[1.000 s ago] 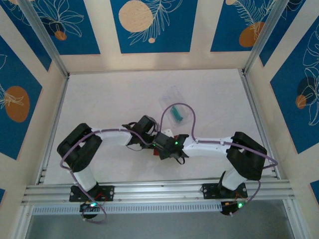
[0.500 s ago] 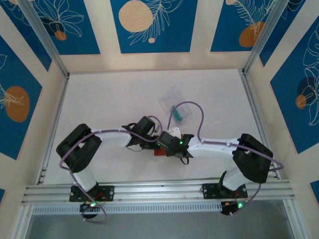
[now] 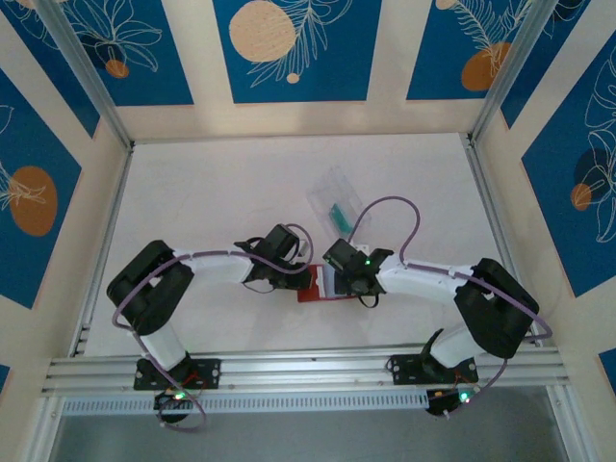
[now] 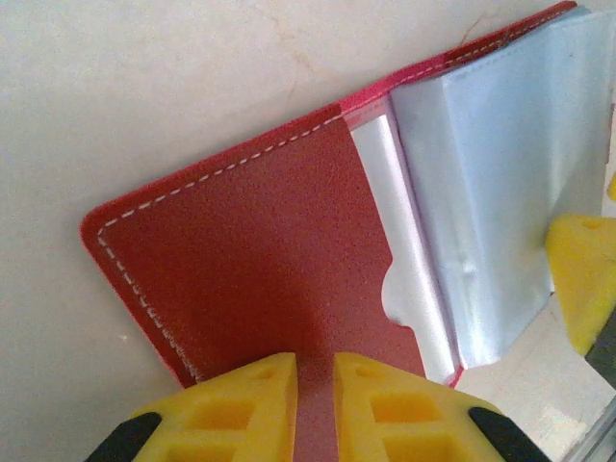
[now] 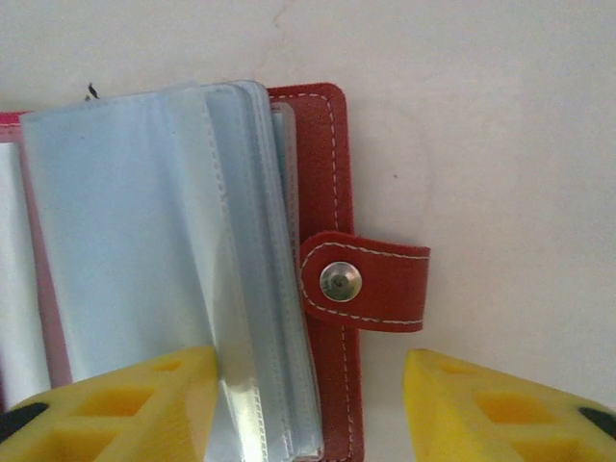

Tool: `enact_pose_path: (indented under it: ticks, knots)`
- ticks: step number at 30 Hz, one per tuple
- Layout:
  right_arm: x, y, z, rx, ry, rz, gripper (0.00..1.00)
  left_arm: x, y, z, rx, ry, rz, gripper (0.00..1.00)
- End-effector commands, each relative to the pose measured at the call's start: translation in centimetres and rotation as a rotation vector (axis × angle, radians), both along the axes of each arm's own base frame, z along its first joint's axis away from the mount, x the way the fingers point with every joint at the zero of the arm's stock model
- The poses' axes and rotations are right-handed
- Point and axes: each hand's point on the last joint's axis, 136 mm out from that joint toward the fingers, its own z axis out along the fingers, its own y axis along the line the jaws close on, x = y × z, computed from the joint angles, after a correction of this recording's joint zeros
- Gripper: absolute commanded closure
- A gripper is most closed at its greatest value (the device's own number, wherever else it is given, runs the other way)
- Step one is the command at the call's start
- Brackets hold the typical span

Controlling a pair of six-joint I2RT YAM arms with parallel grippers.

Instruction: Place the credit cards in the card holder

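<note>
**Item 1, table** (image 3: pixel 212 192): pale and plain, and it carries everything listed below.

**Item 2, left gripper** (image 4: pixel 315 371): we see the yellow fingers drawn narrow over the face of the wallet's left cover. A thin red strip runs into the slit between them. The frame cuts off the lower part of both fingers.

**Item 3, wallet** (image 4: pixel 250 241): red with white stitching. It lies open and flat on the table, near the front and about centre, between the two grippers. The left cover shows bare grained red. At the spine a stack of clear sleeves (image 5: pixel 125 221) fans out, partly lifted, toward the right cover. Through the glare we cannot tell what the sleeves hold.

**Item 4, snap tab** (image 5: pixel 380 284): red and stitched, it juts from the right cover's edge over the table. It carries a metal stud (image 5: pixel 341 282) whose face is too small for us to read.

**Item 5, right gripper** (image 5: pixel 308 371): the fingers stand apart at a middling width and grip nothing. They straddle the outer edge of the wallet's right half, one finger at the sleeves and the other over bare table past the cover. In the left wrist view one of its fingertips (image 4: pixel 582 274) shows at the sleeves' edge, cut off by the frame.

**Item 6, case** (image 3: pixel 332 185): clear, farther back on the table and apart from the wallet.

**Item 7, cards** (image 3: pixel 339 214): teal, at the case's near end. We cannot tell whether they are inside it or how many there are. Any print is unreadable.
</note>
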Motion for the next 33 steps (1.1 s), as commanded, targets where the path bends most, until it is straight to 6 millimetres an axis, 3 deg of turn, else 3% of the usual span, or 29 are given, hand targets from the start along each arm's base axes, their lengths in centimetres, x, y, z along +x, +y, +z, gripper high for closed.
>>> enact_pose_path:
  ticks: [1, 9, 14, 21, 28, 33]
  knots:
    - [-1.0, 0.4, -1.2, 0.058, 0.08, -0.017, 0.54, -0.3, -1.1, 2.5, -0.037, -0.005, -0.037, 0.82]
    - [-1.4, 0.0, -1.4, 0.074, 0.109, -0.035, 0.66, 0.7, -4.3, 5.1, -0.09, -0.033, -0.078, 0.83]
    - [-1.6, 0.1, -1.5, 0.084, 0.122, -0.033, 0.66, 1.2, -6.0, 4.7, -0.109, -0.013, -0.095, 0.83]
    - [-1.7, 0.1, -0.9, 0.096, 0.123, -0.022, 0.66, 2.0, -7.6, 2.4, -0.107, 0.028, -0.108, 0.84]
    - [-1.4, 0.5, 0.0, 0.106, 0.112, 0.019, 0.63, 1.4, -6.6, -0.9, -0.04, 0.065, -0.106, 0.84]
    - [-0.7, 0.6, 2.0, 0.097, 0.067, 0.064, 0.56, 1.1, -5.7, -2.2, -0.004, 0.07, -0.098, 0.84]
